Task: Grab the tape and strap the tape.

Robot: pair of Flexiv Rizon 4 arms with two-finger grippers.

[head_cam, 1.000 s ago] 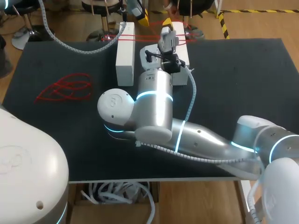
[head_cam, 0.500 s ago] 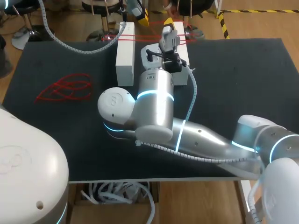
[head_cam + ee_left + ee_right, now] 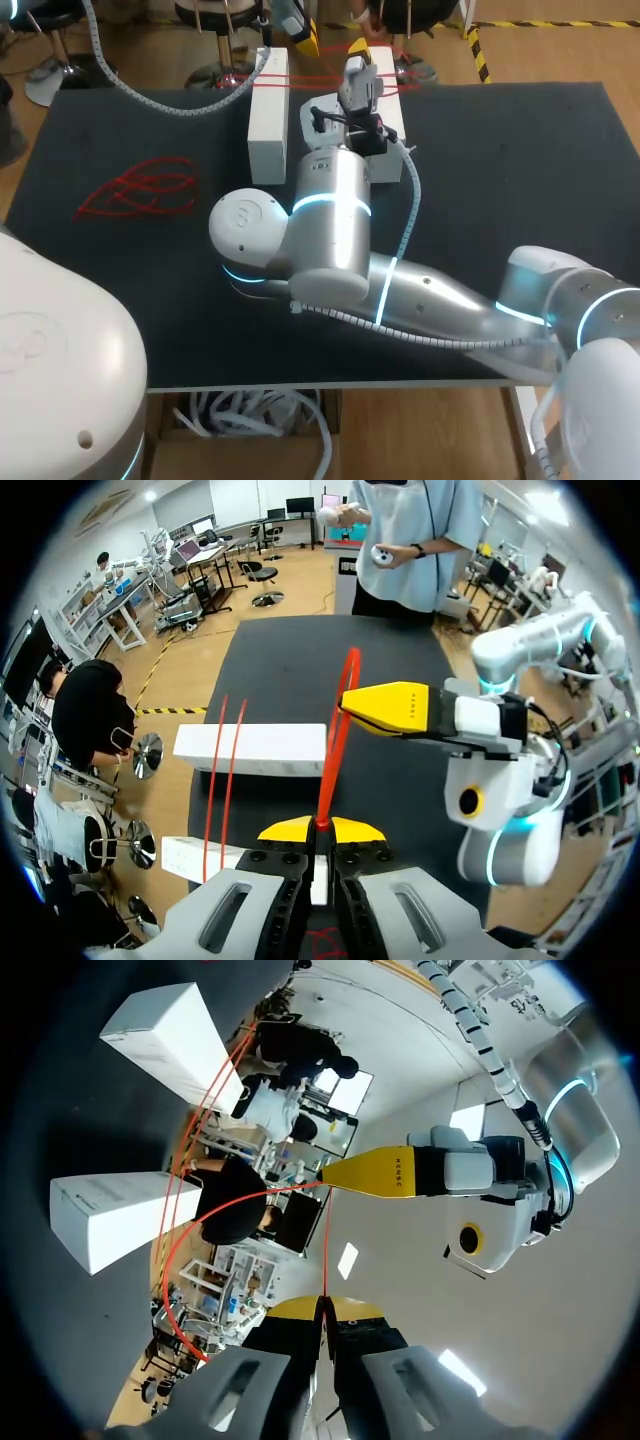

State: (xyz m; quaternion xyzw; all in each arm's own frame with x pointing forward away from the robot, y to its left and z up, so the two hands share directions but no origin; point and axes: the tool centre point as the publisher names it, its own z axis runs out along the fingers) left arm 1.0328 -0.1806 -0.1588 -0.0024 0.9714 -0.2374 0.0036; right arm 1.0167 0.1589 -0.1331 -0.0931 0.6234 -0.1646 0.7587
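Left wrist view: left gripper (image 3: 320, 829), fingers pressed fully together, pinches a strand of red tape (image 3: 335, 742) close to the two white boxes (image 3: 250, 748), around which the tape is looped. Right gripper (image 3: 322, 1307), likewise closed, pinches the same tape near those boxes.

Landmark: the left white box (image 3: 268, 120). To its left we find open black mat (image 3: 170, 270), interrupted only by a loose red tangle (image 3: 140, 188). To its right, our right arm (image 3: 330, 230) stands over the gap before the second white box (image 3: 393, 110); past that box the mat lies open. Across the landmark's far end, taut red tape (image 3: 335, 730) spans both boxes, pinched by the left gripper (image 3: 320, 827) and right gripper (image 3: 322, 1305), barring passage.
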